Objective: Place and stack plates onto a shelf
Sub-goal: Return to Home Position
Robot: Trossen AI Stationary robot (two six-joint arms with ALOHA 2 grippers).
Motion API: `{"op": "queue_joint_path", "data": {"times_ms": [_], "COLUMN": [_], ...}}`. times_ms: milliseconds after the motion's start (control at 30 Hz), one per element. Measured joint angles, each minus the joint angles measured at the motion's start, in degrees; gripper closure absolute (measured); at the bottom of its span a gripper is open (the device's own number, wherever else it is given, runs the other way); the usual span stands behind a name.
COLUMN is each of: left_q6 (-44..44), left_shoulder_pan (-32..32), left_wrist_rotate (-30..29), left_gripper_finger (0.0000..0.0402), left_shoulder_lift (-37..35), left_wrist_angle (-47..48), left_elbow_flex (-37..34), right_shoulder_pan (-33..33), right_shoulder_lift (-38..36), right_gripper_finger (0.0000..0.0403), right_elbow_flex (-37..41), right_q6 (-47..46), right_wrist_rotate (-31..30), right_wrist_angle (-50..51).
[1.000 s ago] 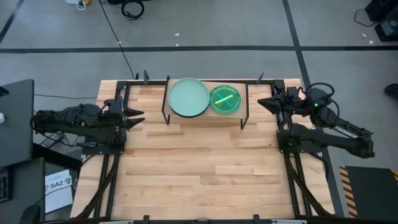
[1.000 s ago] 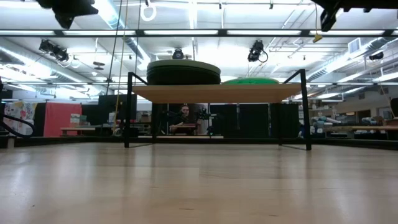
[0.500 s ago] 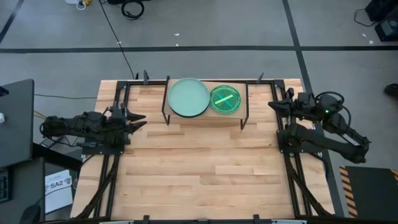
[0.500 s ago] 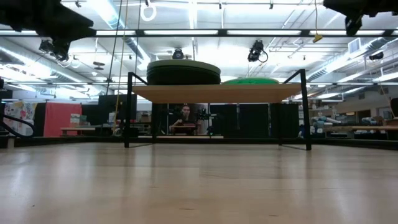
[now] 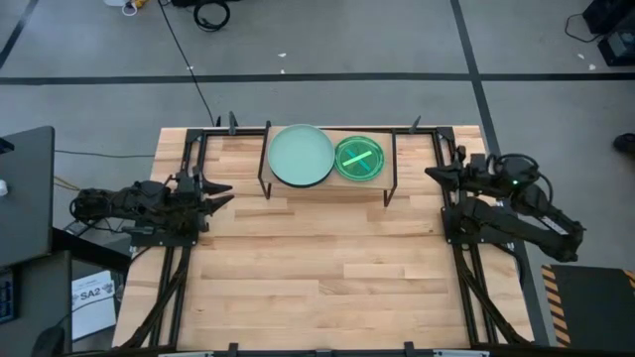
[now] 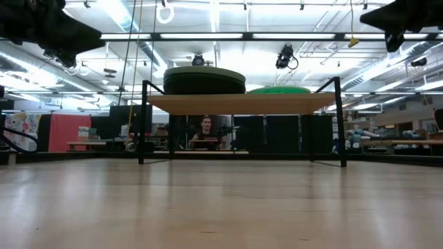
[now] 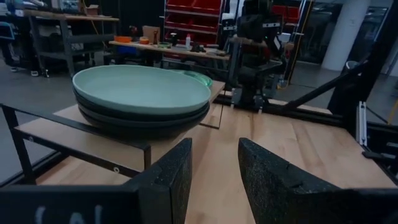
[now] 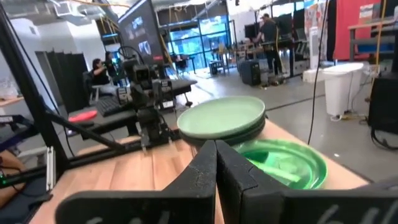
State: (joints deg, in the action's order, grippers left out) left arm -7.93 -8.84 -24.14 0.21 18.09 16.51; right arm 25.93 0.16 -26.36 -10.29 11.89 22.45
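The shelf (image 5: 327, 184) stands at the table's far middle. On its left half a pale mint plate (image 5: 301, 156) tops a stack of black plates (image 7: 140, 118). On its right half lies a translucent green plate (image 5: 359, 158), also shown as the green plate (image 8: 283, 163). My left gripper (image 5: 226, 194) hovers open near the table's left edge, left of the shelf, pointing level toward it, with nothing between its fingers (image 7: 168, 177). My right gripper (image 5: 430, 173) hovers shut and empty near the right edge, pointing level at the shelf.
Black frame rails (image 5: 189, 149) run along the table's left, right and far edges. The bare wooden tabletop (image 5: 317, 268) lies in front of the shelf. A person (image 6: 205, 131) sits in the room beyond the table.
Both arms have sunk lower above the table. My right gripper has also drawn back from the shelf toward the table's right edge. The plates have stayed where they were, and neither gripper's fingers have changed.
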Motion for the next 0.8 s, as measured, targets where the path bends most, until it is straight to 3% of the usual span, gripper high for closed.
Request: {"op": "queue_joint_path", "data": {"times_ms": [233, 800], "left_q6": [1.01, 1.73], "left_shoulder_pan": [0.0, -0.02], "left_wrist_rotate": [-0.02, 1.46], "left_gripper_finger": [0.0265, 0.0265], "left_shoulder_lift": [0.04, 0.1], "left_wrist_angle": [0.17, -1.32], "left_elbow_flex": [-0.02, -0.04], "right_shoulder_pan": [0.0, 0.0], "right_shoulder_lift": [0.0, 0.02], "right_gripper_finger": [0.0396, 0.0394], "right_elbow_flex": [4.3, 23.36], "right_q6": [-1.2, -1.55], "right_wrist_rotate": [0.16, 1.69], "right_wrist_angle": [-2.65, -31.43]}}
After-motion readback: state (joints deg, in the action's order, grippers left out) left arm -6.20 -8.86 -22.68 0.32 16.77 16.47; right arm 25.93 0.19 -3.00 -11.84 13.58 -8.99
